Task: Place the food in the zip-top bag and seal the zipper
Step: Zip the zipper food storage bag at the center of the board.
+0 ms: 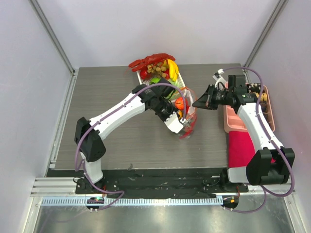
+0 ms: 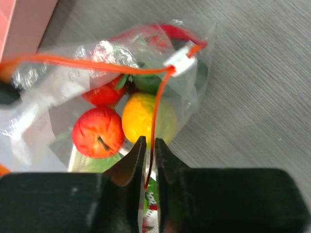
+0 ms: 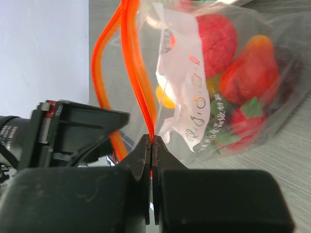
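The clear zip-top bag (image 1: 188, 121) stands at mid-table, held between both grippers. It holds food: a red apple (image 2: 98, 132), a yellow fruit (image 2: 146, 116) and red strawberries (image 3: 250, 73). The orange-red zipper (image 2: 97, 60) runs across the mouth to its white end piece (image 2: 180, 60). My left gripper (image 2: 147, 143) is nearly closed round the zipper strip, which runs between its jaws; it also shows in the top view (image 1: 179, 121). My right gripper (image 3: 150, 141) is shut on the zipper (image 3: 141, 73) at the bag's right side (image 1: 197, 104). The bag's mouth still gapes in the right wrist view.
A white basket (image 1: 140, 76) at the back holds more toy food, with a red lobster toy (image 1: 146, 62) and a banana (image 1: 172, 68). A pink divided tray (image 1: 228, 119) with brown snacks (image 1: 260, 94) stands at the right, and a red cloth (image 1: 240, 145) lies in front of it.
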`<state>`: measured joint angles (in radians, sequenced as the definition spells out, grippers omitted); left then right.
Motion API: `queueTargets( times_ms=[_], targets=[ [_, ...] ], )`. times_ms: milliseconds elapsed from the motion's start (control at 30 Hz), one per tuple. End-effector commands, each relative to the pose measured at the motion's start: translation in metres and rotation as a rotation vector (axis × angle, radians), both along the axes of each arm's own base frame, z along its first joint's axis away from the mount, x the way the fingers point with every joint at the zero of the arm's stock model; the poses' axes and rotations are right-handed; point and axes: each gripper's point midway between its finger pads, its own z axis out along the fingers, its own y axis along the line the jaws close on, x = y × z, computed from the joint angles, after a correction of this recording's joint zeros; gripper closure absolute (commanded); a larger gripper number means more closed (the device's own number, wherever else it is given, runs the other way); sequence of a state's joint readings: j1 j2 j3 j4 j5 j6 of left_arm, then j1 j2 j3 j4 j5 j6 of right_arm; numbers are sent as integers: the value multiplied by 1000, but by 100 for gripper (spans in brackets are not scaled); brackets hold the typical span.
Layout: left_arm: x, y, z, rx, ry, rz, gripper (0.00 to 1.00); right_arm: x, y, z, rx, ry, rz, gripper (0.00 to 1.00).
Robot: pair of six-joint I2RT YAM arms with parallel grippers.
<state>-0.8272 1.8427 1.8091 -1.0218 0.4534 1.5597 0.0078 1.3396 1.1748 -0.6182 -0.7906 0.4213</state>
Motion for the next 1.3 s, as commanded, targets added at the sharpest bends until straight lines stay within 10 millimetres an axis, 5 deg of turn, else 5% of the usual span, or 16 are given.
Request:
queueTargets(
  times_ms=[0,167,267,400,433,633,733,800,933,1067,1267],
  targets=[
    [-31,-1,26,-18,-19,-38,97,0,25,29,-40,-144,101,99],
    [-75,-6,71,-178,107,84,100,3,62,50,-27,-220,206,99],
    [-84,-11,87,-269,205,214,100,7,81,64,-20,-270,268,99],
    [-61,-13,71,-282,302,506,100,10,102,72,-30,-329,335,92],
    [-58,-13,64,-275,353,596,100,12,102,72,-35,-343,338,79],
    [-44,-13,31,-235,610,849,100,25,67,58,-138,-333,266,25],
    [-43,-13,33,-302,662,877,100,26,28,60,-159,-340,198,15],
    [-43,-13,32,-349,663,868,100,21,-2,57,-170,-343,169,13],
    [-45,-8,46,-408,652,864,100,-15,-23,51,-189,-385,216,12],
    [-49,-12,56,-408,697,856,100,-67,-9,45,-128,-497,274,16],
    [-48,-20,83,-461,720,847,100,-78,2,61,-121,-769,250,21]
  ],
)
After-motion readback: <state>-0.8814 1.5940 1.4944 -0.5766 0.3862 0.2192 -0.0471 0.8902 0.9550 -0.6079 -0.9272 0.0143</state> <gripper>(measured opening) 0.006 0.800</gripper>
